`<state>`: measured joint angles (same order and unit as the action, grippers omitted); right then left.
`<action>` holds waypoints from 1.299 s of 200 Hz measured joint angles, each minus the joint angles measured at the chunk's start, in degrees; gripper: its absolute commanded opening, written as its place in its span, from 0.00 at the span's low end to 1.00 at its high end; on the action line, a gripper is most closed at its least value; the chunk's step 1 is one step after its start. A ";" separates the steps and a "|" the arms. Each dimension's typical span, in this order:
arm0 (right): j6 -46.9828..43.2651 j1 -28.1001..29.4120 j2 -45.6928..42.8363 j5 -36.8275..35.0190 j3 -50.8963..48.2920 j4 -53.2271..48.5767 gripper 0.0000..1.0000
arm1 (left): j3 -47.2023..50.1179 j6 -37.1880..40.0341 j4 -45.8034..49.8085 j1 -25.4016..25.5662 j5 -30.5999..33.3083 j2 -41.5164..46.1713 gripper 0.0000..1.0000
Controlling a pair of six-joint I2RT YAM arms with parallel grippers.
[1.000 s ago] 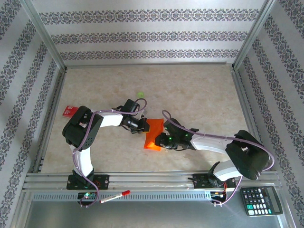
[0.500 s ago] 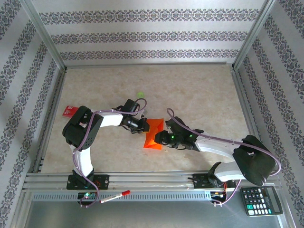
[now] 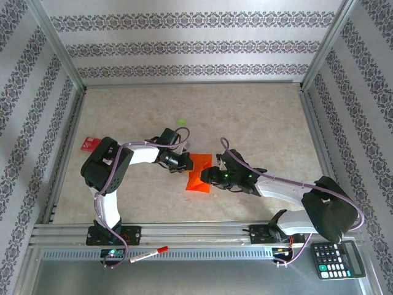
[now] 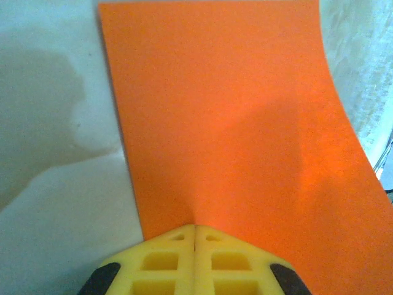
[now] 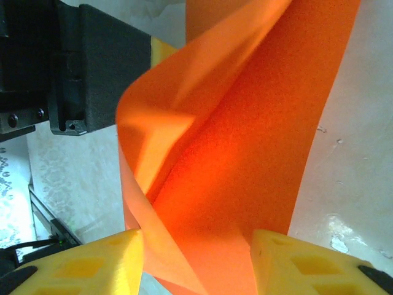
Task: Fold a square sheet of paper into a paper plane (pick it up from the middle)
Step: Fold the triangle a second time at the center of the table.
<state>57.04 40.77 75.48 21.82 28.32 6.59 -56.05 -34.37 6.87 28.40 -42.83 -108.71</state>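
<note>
Surface (image 3: 264,117): beige, marbled, bounded by metal rails (image 3: 67,147).
Items found on it:
- square sheet of paper (image 3: 196,182), orange, curled, near centre
- red card (image 3: 89,144), left edge
- green spot (image 3: 180,122), beyond sheet

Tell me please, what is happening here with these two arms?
The two arms are working on the square sheet of paper in the middle of the table. The left gripper is shut on one edge of the sheet and holds it. The right gripper stands open, one finger on either side of the sheet, which curls up in a loose fold between them. The fold is not pressed flat.
</note>
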 measured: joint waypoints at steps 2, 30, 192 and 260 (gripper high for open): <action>0.07 -0.11 -0.02 0.13 -0.09 0.15 0.49 | 0.00 0.00 0.00 0.00 0.00 0.00 0.00; 0.39 -0.48 -0.24 1.49 -1.07 2.34 0.49 | -0.02 0.31 0.07 0.00 0.00 0.00 0.00; 4.39 -6.25 7.26 2.58 -0.13 7.02 0.22 | -0.02 1.01 0.20 0.00 0.02 0.00 0.00; 4.52 -8.79 12.35 1.99 3.93 6.75 0.00 | -0.39 1.03 0.96 0.00 0.22 0.00 0.03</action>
<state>61.56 31.99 87.83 23.81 32.25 13.34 -56.45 -33.34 7.84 28.40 -42.61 -108.71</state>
